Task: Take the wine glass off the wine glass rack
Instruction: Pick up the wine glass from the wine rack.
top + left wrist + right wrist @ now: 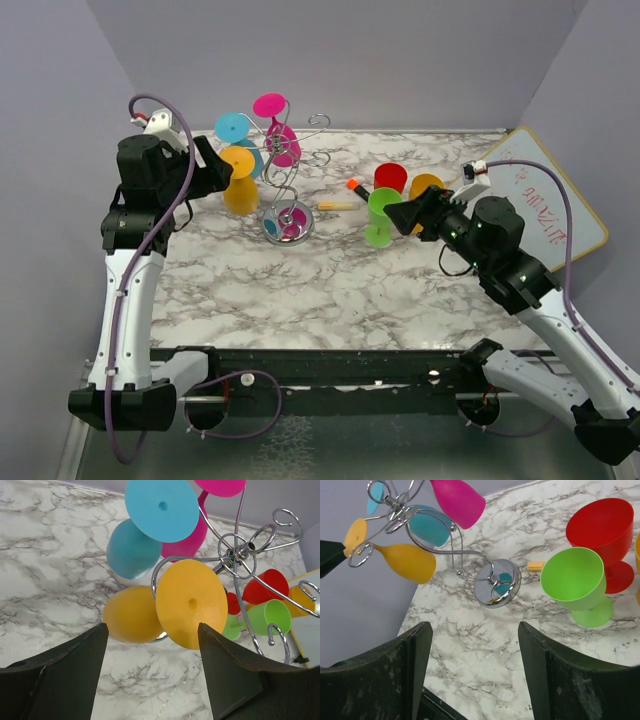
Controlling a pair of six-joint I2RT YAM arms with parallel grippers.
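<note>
Marble table (pixel 300 290) carries the rack (pixel 288 224) at back left, a yellow glass (pixel 240 182) hanging from it. Left gripper (pixel 222 163) gapes empty beside that glass. Right gripper (pixel 400 215), likewise spread and empty, is by a green cup (pixel 378 205).

Hanging wine glasses (pixel 241 180): three. Standing wine glasses (pixel 381 215): three. Rack (pixel 288 224): one. Marker (pixel 358 187): one. Whiteboard (pixel 545 200): one.

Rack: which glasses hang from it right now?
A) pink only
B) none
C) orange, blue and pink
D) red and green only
C: the orange glass, blue glass and pink glass hang upside down from the arms of the rack, while the red glass and green glass stand upright on the table, off to the right of it.
</note>
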